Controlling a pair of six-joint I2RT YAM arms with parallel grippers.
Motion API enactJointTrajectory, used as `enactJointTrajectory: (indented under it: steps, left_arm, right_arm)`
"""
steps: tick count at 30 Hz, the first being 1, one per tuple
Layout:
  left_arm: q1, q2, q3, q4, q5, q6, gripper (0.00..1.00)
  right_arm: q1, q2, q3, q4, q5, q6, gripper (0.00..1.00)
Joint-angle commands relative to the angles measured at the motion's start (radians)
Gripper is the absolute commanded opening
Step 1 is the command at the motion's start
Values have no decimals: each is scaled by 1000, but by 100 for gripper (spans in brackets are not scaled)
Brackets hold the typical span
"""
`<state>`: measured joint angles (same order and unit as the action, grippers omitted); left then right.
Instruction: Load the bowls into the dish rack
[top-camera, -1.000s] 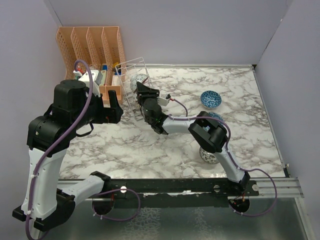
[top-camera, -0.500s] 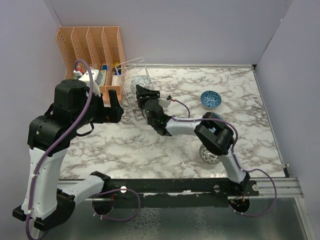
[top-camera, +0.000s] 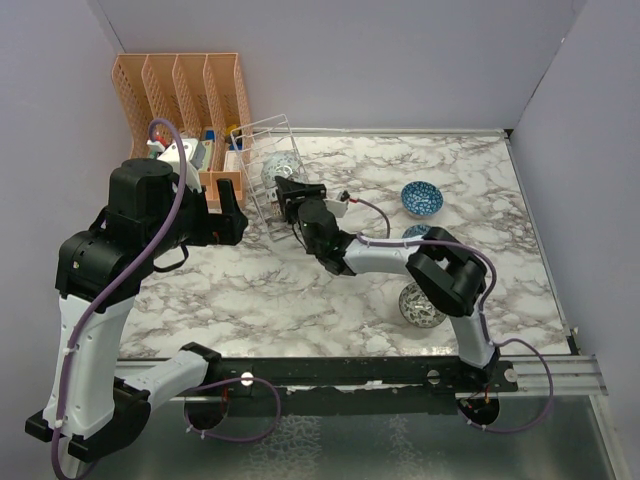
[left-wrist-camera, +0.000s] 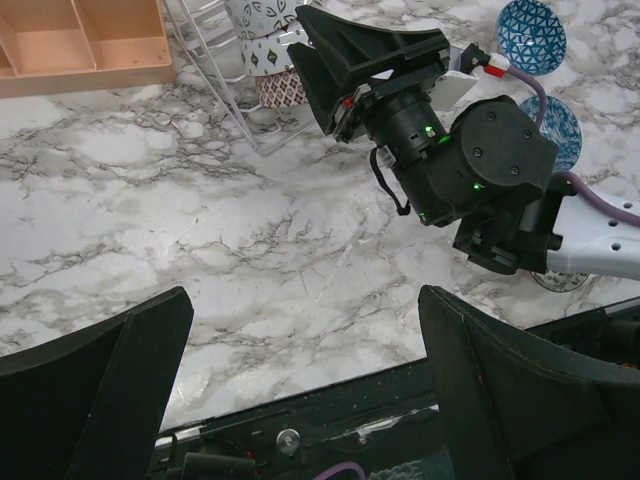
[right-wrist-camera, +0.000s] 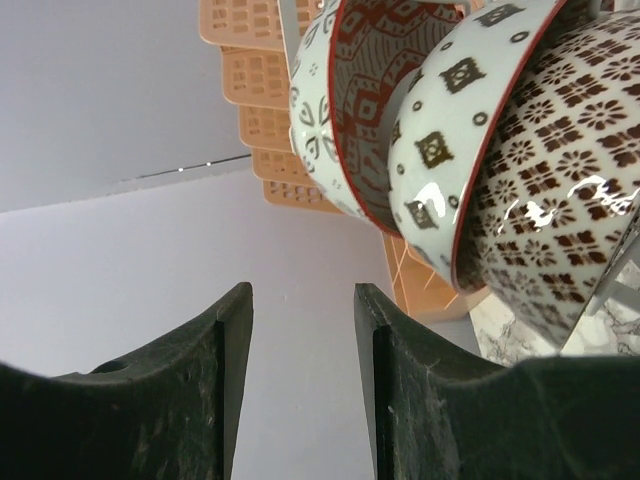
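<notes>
The wire dish rack (top-camera: 262, 150) stands at the back left and holds three bowls (top-camera: 282, 164) on edge. In the right wrist view these are a reddish bowl (right-wrist-camera: 365, 90), a red-rimmed bowl (right-wrist-camera: 455, 150) and a brown-patterned bowl (right-wrist-camera: 560, 180). My right gripper (top-camera: 287, 185) is open and empty just in front of them, touching none. A blue bowl (top-camera: 421, 197) sits on the table at the right. A darker blue bowl (top-camera: 416, 232) shows half hidden by the right arm. Another patterned bowl (top-camera: 419, 306) lies under the right forearm. My left gripper (left-wrist-camera: 305, 300) hangs open and empty.
A peach slotted organiser (top-camera: 180, 90) with small items stands in the back left corner, touching the rack's left side. Walls close the table at the back, left and right. A black rail (top-camera: 350, 372) runs along the near edge.
The right gripper has drawn back slightly from the rack, and its elbow has swung to the right. The left arm has not moved.
</notes>
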<state>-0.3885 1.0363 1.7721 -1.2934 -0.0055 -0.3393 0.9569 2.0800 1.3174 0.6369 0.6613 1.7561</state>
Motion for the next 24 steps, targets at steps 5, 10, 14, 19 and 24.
enactJointTrajectory:
  steps: [5,10,14,19,24]
  left_arm:
    - [-6,4,12,16,26,-6,99]
    - [-6,13,23,14,21,-10,99]
    - [-6,20,27,13,14,-7,99]
    - [-6,29,30,13,6,-11,99]
    - [-6,41,32,12,-16,-13,99]
  right_arm:
    - [8,-259,-63,-289,-66,-117,49]
    - [-28,-386,-70,-541,-50,-200,51]
    - [-111,-425,-43,-644,-115,-309,51]
    - [-233,-415,-30,-637,-297,-442,52]
    - [-318,-368,-45,-467,-501,-520,51]
